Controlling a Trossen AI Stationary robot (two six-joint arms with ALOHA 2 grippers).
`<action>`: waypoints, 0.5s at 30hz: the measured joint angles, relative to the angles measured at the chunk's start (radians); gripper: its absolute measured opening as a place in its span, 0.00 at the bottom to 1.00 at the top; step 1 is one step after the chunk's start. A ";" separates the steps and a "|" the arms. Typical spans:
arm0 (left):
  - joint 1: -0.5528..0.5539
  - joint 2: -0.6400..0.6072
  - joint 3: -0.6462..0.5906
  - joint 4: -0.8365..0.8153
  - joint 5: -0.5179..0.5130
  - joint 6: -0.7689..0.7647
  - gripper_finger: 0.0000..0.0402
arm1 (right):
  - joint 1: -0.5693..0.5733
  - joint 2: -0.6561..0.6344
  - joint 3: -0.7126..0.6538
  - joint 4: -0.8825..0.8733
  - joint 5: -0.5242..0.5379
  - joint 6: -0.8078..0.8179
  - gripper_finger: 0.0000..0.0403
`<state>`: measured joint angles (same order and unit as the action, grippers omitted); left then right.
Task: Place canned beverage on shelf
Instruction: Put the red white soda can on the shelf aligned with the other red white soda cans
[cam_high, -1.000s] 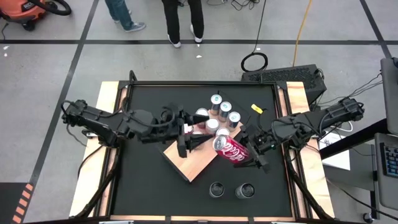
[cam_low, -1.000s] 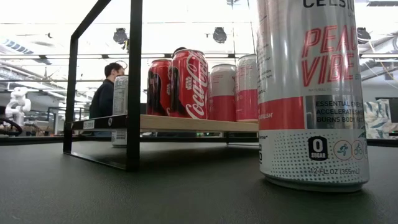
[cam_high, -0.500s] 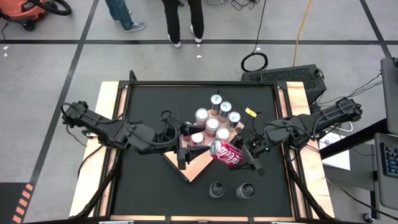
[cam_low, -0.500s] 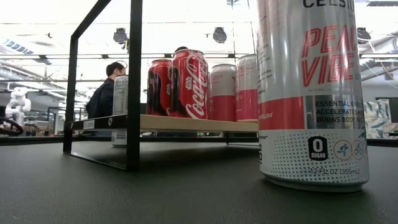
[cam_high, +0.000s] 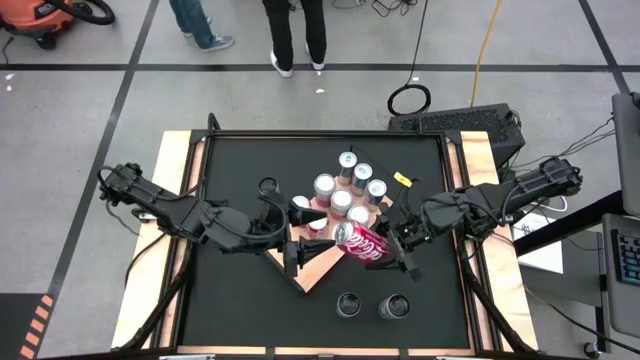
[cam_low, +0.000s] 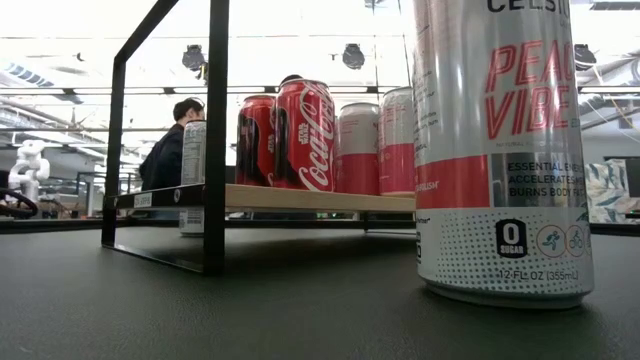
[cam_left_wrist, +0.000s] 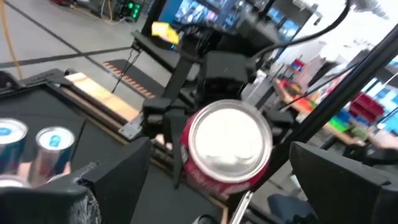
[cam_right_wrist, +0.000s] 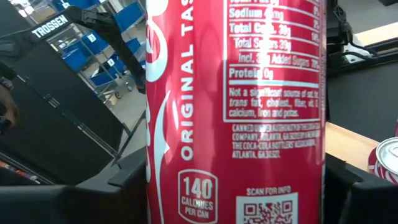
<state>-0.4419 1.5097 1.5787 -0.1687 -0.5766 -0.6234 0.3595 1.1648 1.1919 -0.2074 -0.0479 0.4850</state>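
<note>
Currently, reading the high view from left to right, the left tool (cam_high: 305, 252) comes first: it hangs over the near corner of the shelf (cam_high: 320, 268), its fingers spread wide and holding nothing, pointed toward the red cola can (cam_high: 362, 243). In the left wrist view the can's silver end (cam_left_wrist: 231, 141) faces straight into the gap between those fingers, so this looks like a handover being lined up, though that is a judgement.

Next comes the shelf itself, the light-brown board set at an angle in the middle of the black desk (cam_high: 240, 160), with a cluster of upright cans (cam_high: 350, 185) on its far half and bare wood nearer the camera side.

Then the red cola can, lying tilted on its side in the air just past the shelf's right edge, gripped around its body by the right tool (cam_high: 400, 245); the right wrist view shows the can's label (cam_right_wrist: 236, 112) filling the space between the fingers.

To do this step well, the can should be brought upright before it is lowered, aimed at the bare wood clear of the standing cans, and let go only once its base sits flat. Two more cans (cam_high: 370, 305) stand on the desk near the front edge.
</note>
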 joint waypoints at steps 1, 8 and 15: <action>0.004 0.000 0.000 -0.012 0.003 -0.005 0.96 | 0.000 0.000 0.000 0.000 0.000 0.000 0.68; 0.031 0.000 0.000 -0.047 0.060 -0.084 0.96 | 0.000 0.000 0.000 -0.020 -0.001 0.003 0.68; 0.037 0.000 0.000 -0.052 0.080 -0.018 0.96 | 0.000 0.000 0.000 -0.043 -0.001 0.012 0.68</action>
<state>-0.4045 1.5097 1.5791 -0.2208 -0.4971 -0.6414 0.3595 1.1648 1.1923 -0.2499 -0.0486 0.4967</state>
